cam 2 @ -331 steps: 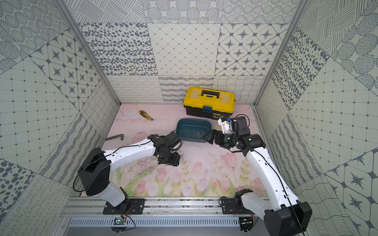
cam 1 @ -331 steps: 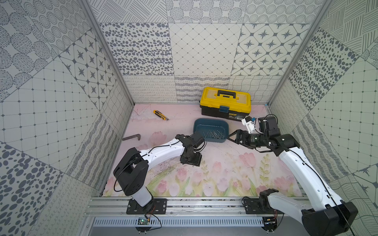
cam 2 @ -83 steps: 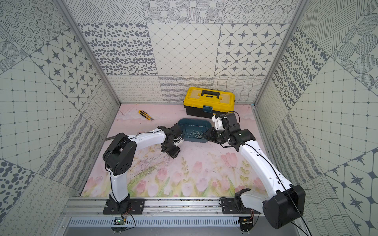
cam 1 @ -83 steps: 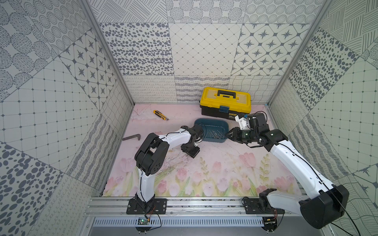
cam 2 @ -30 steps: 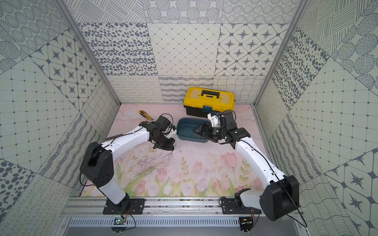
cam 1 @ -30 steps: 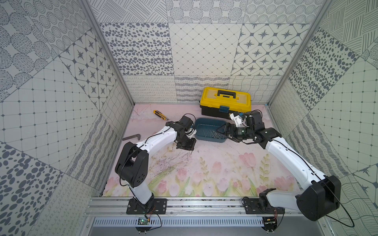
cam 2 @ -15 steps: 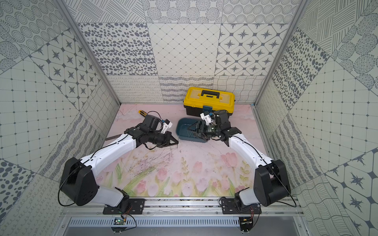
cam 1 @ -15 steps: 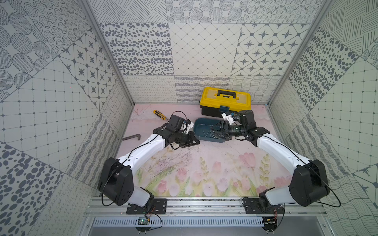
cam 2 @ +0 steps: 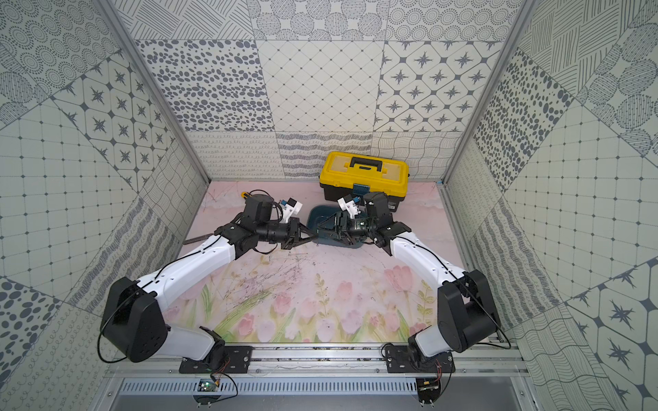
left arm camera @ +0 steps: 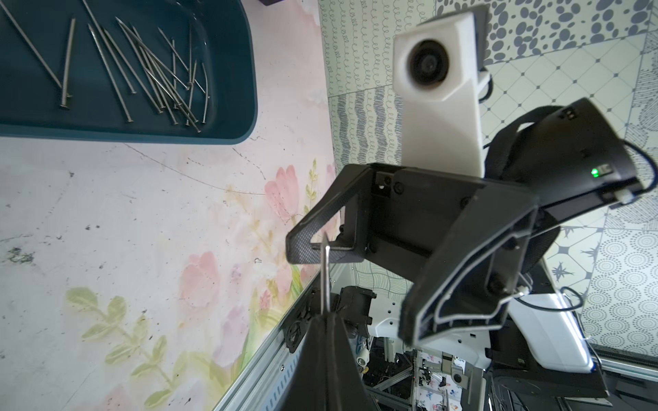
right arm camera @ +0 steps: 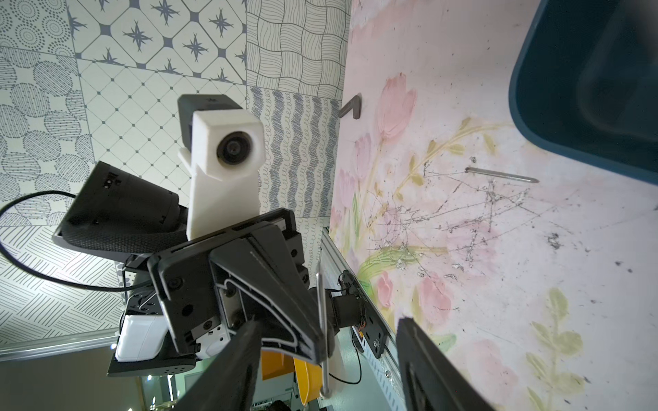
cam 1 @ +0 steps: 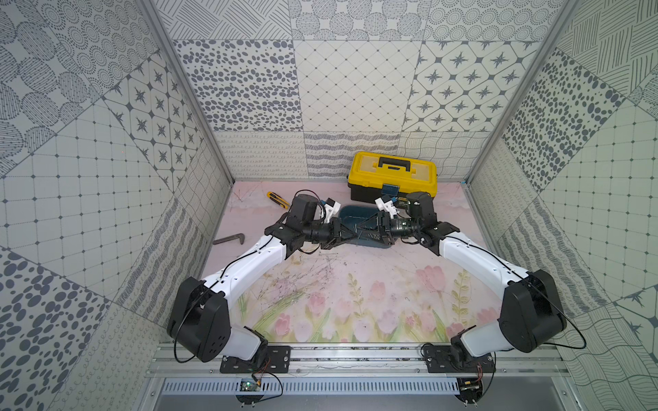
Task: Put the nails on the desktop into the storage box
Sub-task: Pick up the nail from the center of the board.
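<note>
nail (left arm camera: 323, 277) | l end effector (left arm camera: 325, 318) clamped on it | r end effector (right arm camera: 325, 322) apart

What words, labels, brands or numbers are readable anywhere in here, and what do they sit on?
Nothing here can be read with certainty.
Toolbox: the sticker on its front is too small to read.
Left wrist casing: small pale marks, blurred.
Right wrist casing: small pale marks, blurred.
</note>
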